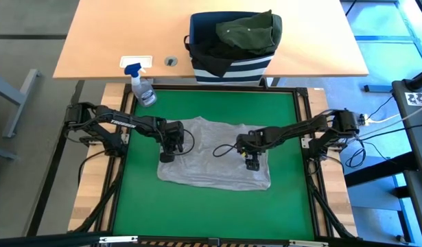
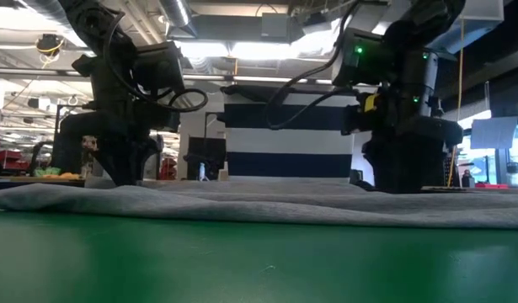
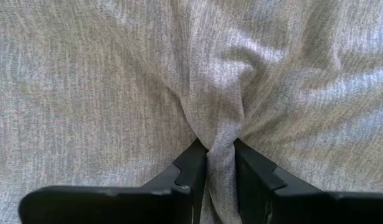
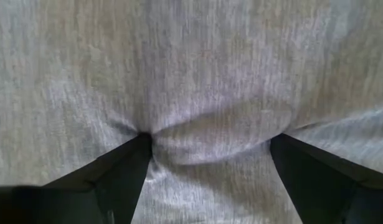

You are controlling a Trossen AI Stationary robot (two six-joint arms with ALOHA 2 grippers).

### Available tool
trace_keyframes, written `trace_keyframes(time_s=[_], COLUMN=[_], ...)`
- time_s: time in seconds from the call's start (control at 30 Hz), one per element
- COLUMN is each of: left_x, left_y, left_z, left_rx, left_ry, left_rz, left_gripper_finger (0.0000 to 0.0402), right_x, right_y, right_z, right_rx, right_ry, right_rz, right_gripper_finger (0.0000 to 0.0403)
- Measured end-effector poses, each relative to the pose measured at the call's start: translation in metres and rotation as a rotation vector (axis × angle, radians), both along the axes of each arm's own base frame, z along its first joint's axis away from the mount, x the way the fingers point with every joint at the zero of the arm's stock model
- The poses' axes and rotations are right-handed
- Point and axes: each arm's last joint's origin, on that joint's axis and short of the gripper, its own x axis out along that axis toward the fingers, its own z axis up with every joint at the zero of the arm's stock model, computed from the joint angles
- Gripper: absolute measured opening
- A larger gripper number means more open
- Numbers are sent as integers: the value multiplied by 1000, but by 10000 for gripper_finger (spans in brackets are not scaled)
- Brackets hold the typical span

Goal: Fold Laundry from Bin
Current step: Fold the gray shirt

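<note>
We are working on the light grey garment (image 1: pixel 214 152), which is lying spread on the green mat (image 1: pixel 286 116) of the bench, while the dark olive green garment (image 1: pixel 250 31) and a black one (image 1: pixel 209 45) are waiting in the bin (image 1: pixel 228 68) on the wooden bench beyond. The left gripper (image 3: pixel 220 167) is pressing down near the garment's left edge, its fingers (image 3: pixel 192 165) narrowed on a raised ridge of grey cloth that is running up between them. The right gripper (image 4: pixel 210 163) is resting on the cloth toward the garment's right side, its fingers (image 4: pixel 126 165) spread wide with fabric bulging between them, nothing pinched yet.

In our judgement we are taking hold for a fold. To do it well, we are wanting the right fingers closing on a comparable ridge before either arm lifts; we cannot tell whether the left pinch is taking one layer or both. Lifting evenly should keep the cloth from skewing. A spray bottle (image 1: pixel 143 88) is standing on the mat's far left corner, well apart from both arms.
</note>
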Motion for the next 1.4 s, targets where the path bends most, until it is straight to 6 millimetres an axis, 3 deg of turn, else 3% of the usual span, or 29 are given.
trace_keyframes(time_s=[0.17,0.53,0.87,1.07,1.17,1.3,1.4], left_x=[-1,-2,-2,-1,-3,-9,-9], left_y=[0,0,0,0,0,-1,-1], left_z=[0,0,0,0,4,25,57], left_rx=[6,9,9,15,18,27,28], left_ry=[7,21,20,14,16,50,15], left_rz=[1,-14,-15,-29,-28,-11,-4], left_gripper_finger=[61,8,10,10,9,8,8], right_x=[0,-4,-4,-4,-6,-13,-20], right_y=[0,0,0,0,-1,-2,-2], right_z=[-5,-5,-6,-6,-2,15,37], right_rx=[2,1,-16,-18,-33,-58,-50], right_ry=[26,70,71,66,53,13,-56], right_rz=[6,2,-4,0,-7,-20,-40], right_gripper_finger=[266,17,47,11,13,7,7])
